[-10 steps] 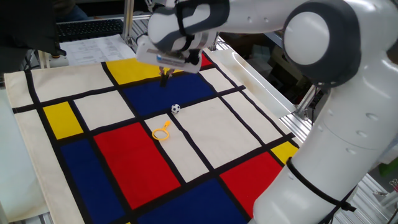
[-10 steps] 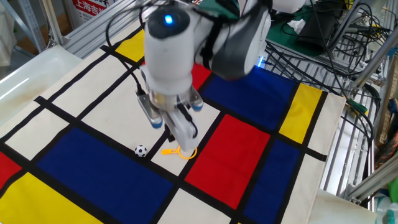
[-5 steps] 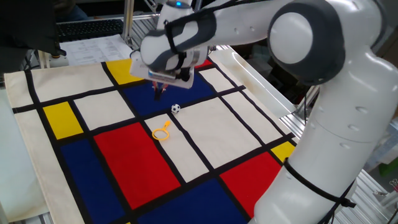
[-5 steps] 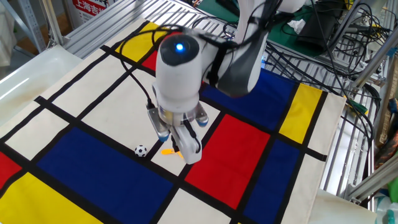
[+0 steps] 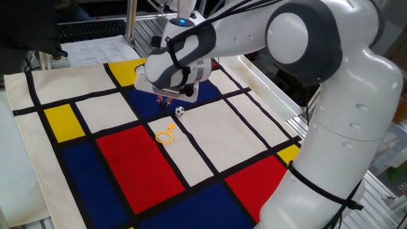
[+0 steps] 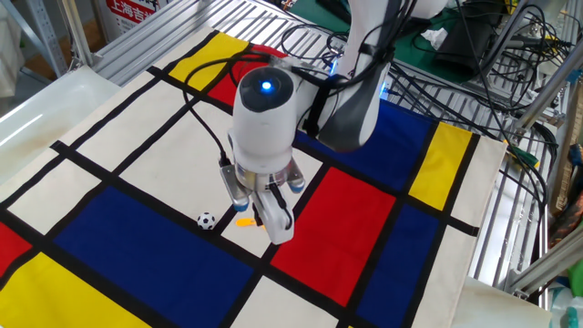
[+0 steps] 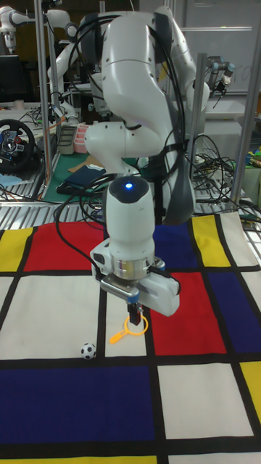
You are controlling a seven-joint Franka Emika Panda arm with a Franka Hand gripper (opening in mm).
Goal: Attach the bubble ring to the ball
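Over the colour-block cloth [image 5: 210,146], my gripper [image 7: 135,317] hangs with nothing held; its fingers are together. The bubble ring [image 5: 166,135] lies flat on the cloth close beneath my fingertips, apart from them, its handle angled toward the ball [image 5: 180,111], which sits just beside the ring without touching it. By my reading I am on the approach to the ring. Next comes lowering straight down and pinching the thin handle.

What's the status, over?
Gripper above the cloth, empty; jaws shut. Bubble ring flat on the cloth, apart from ball. Nothing between them.
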